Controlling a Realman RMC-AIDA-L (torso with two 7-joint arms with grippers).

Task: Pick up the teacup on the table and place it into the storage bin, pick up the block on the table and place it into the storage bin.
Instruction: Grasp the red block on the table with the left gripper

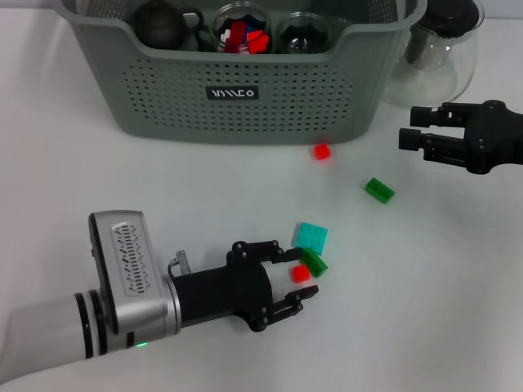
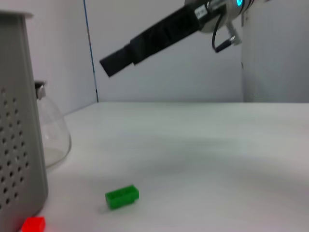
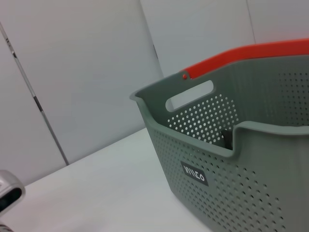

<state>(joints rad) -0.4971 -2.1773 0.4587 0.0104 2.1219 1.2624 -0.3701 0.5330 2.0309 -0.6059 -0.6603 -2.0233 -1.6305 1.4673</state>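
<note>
My left gripper (image 1: 292,274) rests low over the table, open, with a small red block (image 1: 301,273) between its fingers. A teal block (image 1: 311,238) and a green block (image 1: 315,264) lie right beside it. Another red block (image 1: 322,151) (image 2: 34,224) lies in front of the storage bin (image 1: 245,98) (image 2: 19,125) (image 3: 231,159), and a green block (image 1: 379,190) (image 2: 122,197) lies to its right. No teacup shows on the table. My right gripper (image 1: 413,127) (image 2: 110,65) hovers at the right, open and holding nothing.
Inside the bin sit a dark teapot (image 1: 159,24), a glass cup with several blocks (image 1: 241,33) and a second glass cup (image 1: 302,33). A clear glass pitcher (image 1: 441,49) (image 2: 50,137) stands right of the bin, behind my right gripper.
</note>
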